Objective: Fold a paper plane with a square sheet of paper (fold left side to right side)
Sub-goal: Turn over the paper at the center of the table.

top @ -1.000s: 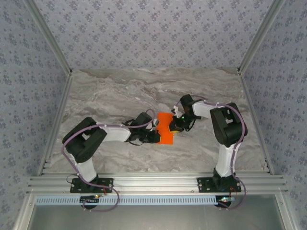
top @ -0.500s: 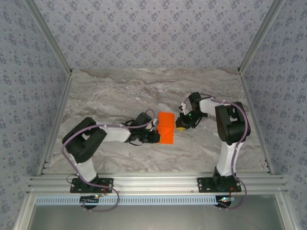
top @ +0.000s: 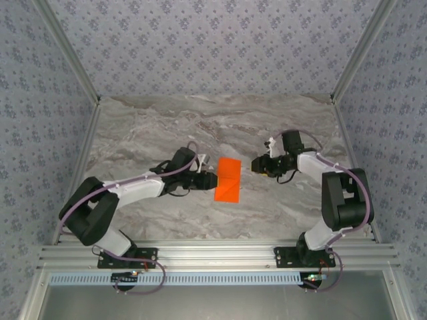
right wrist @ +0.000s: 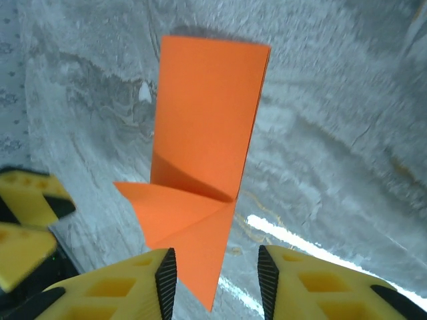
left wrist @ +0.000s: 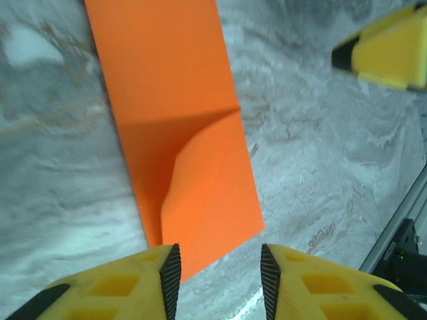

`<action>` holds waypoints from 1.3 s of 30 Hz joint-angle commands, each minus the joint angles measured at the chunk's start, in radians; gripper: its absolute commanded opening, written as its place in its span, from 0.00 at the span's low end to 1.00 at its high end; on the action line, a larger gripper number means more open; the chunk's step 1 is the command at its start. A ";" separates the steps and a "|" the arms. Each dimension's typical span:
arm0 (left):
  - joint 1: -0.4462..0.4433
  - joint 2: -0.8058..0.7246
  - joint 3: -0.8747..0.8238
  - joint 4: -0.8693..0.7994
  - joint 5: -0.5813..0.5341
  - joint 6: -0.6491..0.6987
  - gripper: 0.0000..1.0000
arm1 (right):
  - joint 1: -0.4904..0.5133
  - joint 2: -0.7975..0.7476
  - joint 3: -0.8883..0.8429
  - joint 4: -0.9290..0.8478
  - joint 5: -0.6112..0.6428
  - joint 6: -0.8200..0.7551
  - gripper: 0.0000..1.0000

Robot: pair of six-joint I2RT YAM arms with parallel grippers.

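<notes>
The square sheet of paper point(top: 228, 180) lies on the marble table, folded into a narrow bright orange rectangle. One folded flap point(right wrist: 180, 213) stands slightly lifted along a diagonal crease. My left gripper point(top: 209, 179) is just left of the paper and open; in the left wrist view the paper point(left wrist: 180, 127) has its near corner in front of the spread jaws of the left gripper point(left wrist: 219, 283). My right gripper point(top: 256, 164) is just right of the paper, also open. In its wrist view a pointed paper corner reaches between the jaws of the right gripper point(right wrist: 213, 283), which do not clamp it.
Marble tabletop point(top: 147, 133) runs out to patterned walls and aluminium frame rails point(top: 213, 257) at the near edge. The right gripper's yellow finger point(left wrist: 393, 50) shows across the paper from the left wrist camera, and the left gripper's fingers point(right wrist: 27, 213) from the right one.
Both grippers have opened and let go of the paper. The right gripper has drawn back to the right, the left one slightly to the left. The paper now lies free between them.
</notes>
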 commanded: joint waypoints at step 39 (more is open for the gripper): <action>0.034 0.175 0.086 0.061 0.064 0.053 0.04 | 0.210 0.100 -0.024 0.218 -0.078 0.206 0.58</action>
